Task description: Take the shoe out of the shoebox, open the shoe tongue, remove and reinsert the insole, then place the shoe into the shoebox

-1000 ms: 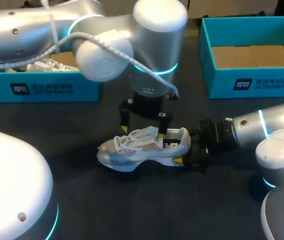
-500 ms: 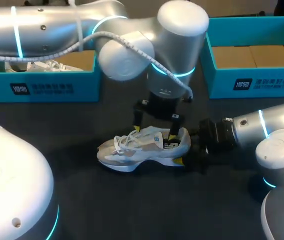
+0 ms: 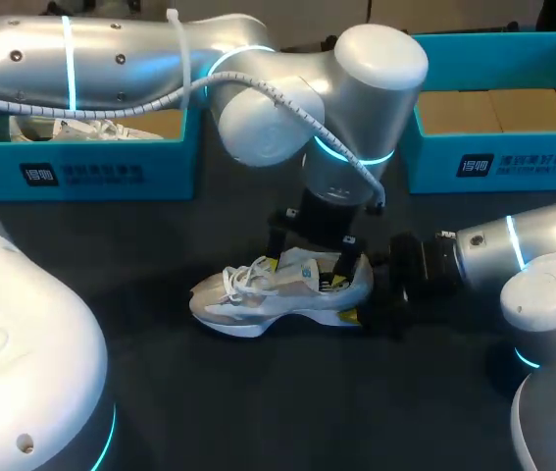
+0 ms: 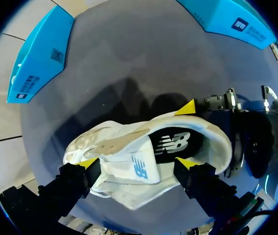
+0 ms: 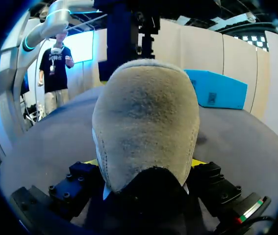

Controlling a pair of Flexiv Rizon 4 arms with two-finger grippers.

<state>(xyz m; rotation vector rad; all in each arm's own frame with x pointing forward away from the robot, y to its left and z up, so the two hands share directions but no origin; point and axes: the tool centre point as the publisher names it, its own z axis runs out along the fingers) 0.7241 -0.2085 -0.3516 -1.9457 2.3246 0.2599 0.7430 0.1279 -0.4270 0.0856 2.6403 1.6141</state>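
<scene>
Rightward slides the left gripper [image 3: 309, 263], jaws spread astride the white-and-grey lace-up shoe [image 3: 243, 299]. Its heel is pinched in the jaws of the right gripper [image 3: 364, 292].

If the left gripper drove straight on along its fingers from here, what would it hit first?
The shoe. The left gripper points down onto it, jaws open either side of the tongue, so the tongue would probably meet it first. The gap left is hard to judge.

head: high behind, looking down | wrists: close | shared: shoe [image 3: 282, 294]
</scene>
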